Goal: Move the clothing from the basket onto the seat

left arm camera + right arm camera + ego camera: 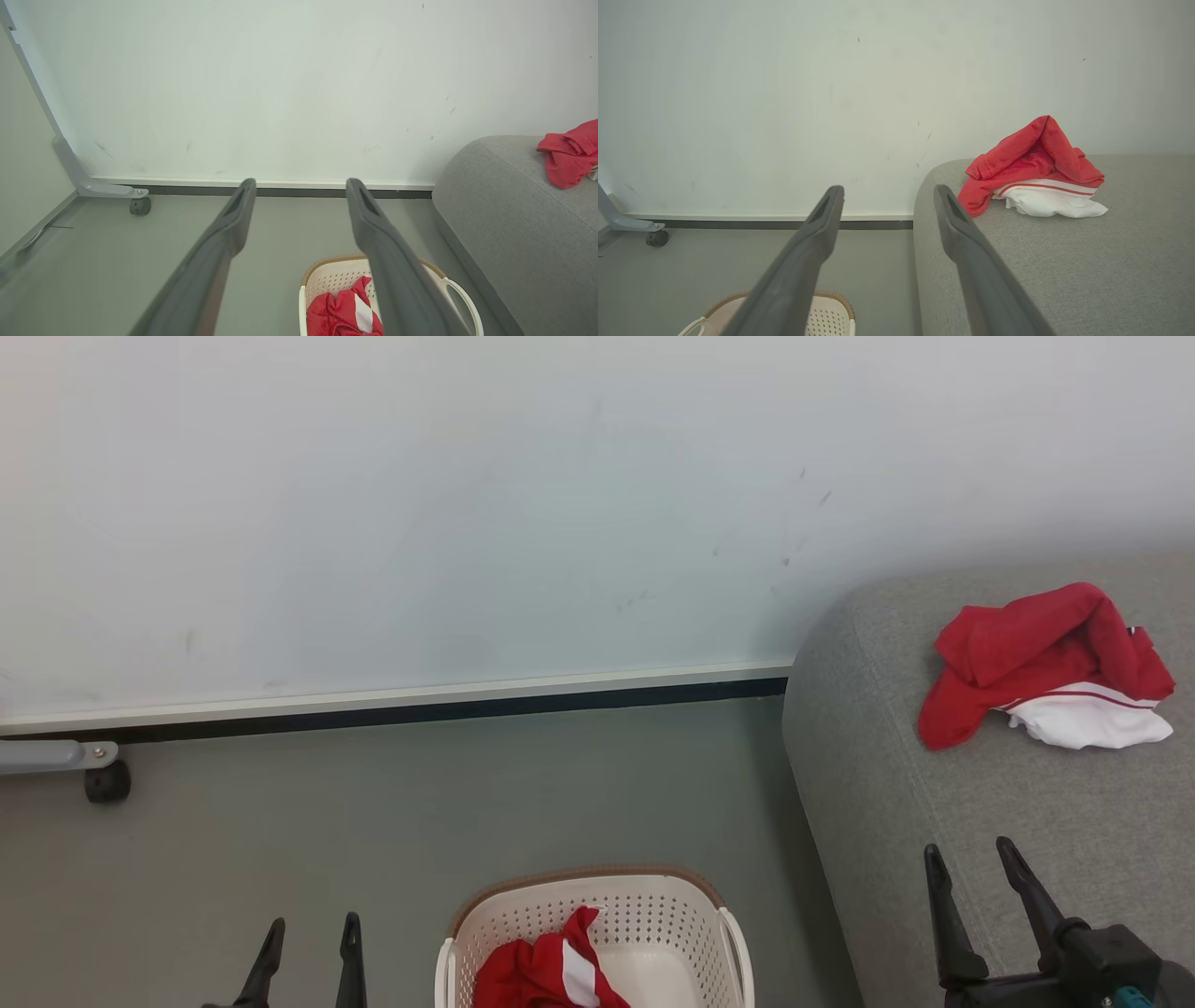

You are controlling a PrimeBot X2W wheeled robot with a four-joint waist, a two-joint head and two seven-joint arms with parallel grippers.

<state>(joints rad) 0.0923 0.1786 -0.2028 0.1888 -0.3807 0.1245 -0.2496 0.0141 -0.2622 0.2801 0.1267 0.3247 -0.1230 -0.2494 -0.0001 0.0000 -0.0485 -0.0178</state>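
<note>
Left gripper (314, 922): low at the left of the head view; two dark fingers parted with a clear gap, nothing held between them.
Right gripper (967, 847): low at the right of the head view; fingers spread to a similar gap, empty.
Laundry basket (686, 919): cream-white, perforated, brown-rimmed; standing upright between the two grippers, nearer the left one.
Basket garment (527, 975): crumpled red cloth with a white panel, lying inside the Laundry basket against its left side; pale bottom showing to its right.
Floor (373, 803): grey-green, under the Left gripper and the Laundry basket.
Sofa (887, 784): light grey upholstery with a rounded corner, at the right, just beside the Laundry basket; Right gripper above its near part.
Sofa garment (1027, 653): bunched red cloth over a white part with a red stripe, resting on the Sofa farther back, well apart from both grippers.
Caster (106, 782): small black wheel under a grey metal leg, far left, at the foot of the wall.
Wall (467, 523): pale, faintly scuffed, with a white skirting strip above a dark line.
</note>
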